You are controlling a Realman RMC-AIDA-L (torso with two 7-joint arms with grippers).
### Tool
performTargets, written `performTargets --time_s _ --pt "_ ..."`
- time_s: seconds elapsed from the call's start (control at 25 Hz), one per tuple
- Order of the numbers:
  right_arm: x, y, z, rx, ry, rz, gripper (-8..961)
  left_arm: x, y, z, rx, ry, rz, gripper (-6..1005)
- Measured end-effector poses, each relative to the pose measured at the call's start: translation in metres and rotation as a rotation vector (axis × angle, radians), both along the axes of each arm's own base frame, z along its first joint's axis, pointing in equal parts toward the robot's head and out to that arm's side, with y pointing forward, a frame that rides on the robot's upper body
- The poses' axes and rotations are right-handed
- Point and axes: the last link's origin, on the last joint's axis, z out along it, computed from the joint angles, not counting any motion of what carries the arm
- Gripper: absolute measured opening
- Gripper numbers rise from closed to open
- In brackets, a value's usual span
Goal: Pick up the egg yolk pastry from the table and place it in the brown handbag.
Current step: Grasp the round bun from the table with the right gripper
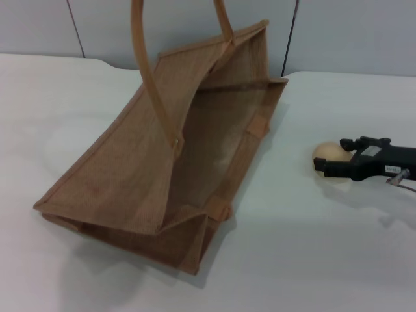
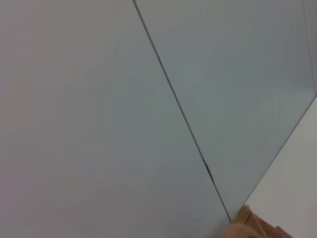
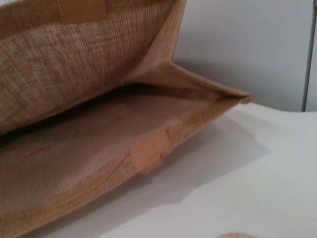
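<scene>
Grasp step in hand: my right gripper [image 1: 323,163] spread wide around egg yolk pastry [image 1: 329,156] on table [image 1: 312,247]. Next, I judge: close fingers, lift, carry into brown handbag [image 1: 130,169]. Left gripper unseen.

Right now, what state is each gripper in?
Left gripper: not in view.
Right gripper: open, fingers either side of the egg yolk pastry, not yet closed on it.
</scene>
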Motion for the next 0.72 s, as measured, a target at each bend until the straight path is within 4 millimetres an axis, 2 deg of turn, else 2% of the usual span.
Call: performTargets --time_s 0.24,0.72 --pt "-0.0073 0.0045 0.0061 0.006 0.001 0.022 893 -0.0020 0.0008 -0.0008 -0.003 0.002 0.006 118" --pt "-0.0029 0.0054 0.0092 0.002 -0.042 0.019 893 -0.0022 0.0012 -0.0021 -0.008 0.005 0.007 118"
